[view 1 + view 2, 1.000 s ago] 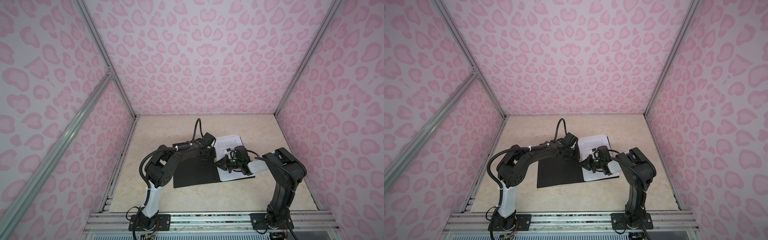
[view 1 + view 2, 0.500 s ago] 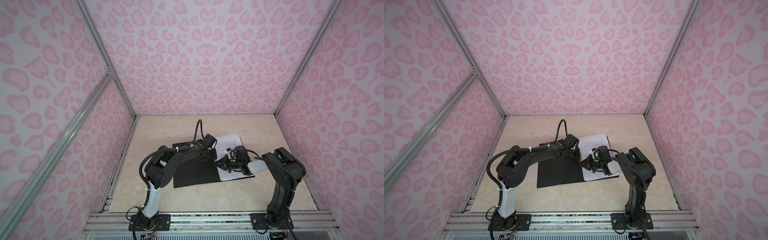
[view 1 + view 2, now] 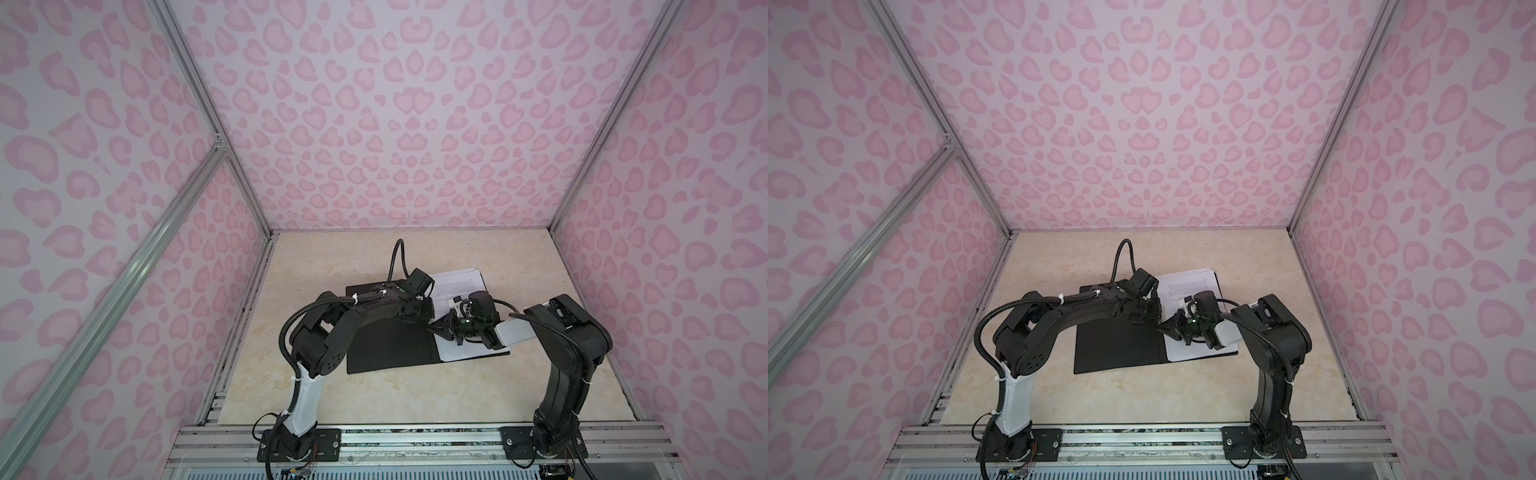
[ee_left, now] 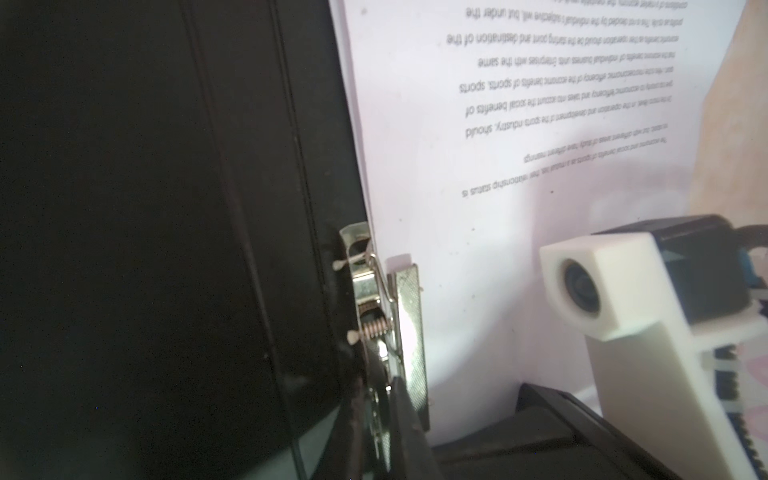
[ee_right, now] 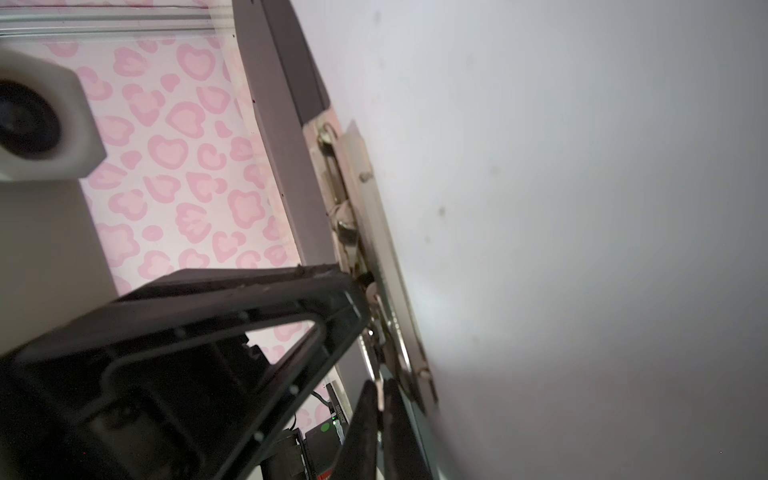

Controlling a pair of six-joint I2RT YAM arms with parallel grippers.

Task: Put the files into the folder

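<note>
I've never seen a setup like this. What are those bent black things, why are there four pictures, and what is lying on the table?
The bent black things are two robot arms, the left arm and the right arm, bolted to the near edge of a beige table. Two pictures look down from a twin camera overhead, so they match almost exactly. The other two come from small cameras on the arms' wrists, hence the extreme close-ups.

On the table lies an open folder, black inside, with white printed sheets on its right-hand side. Along its spine sits a metal clip. The left gripper, that arm's two-fingered pincer, appears closed on the clip. The right gripper has its fingers nearly together right at the clip; whether it pinches anything is unclear.
</note>
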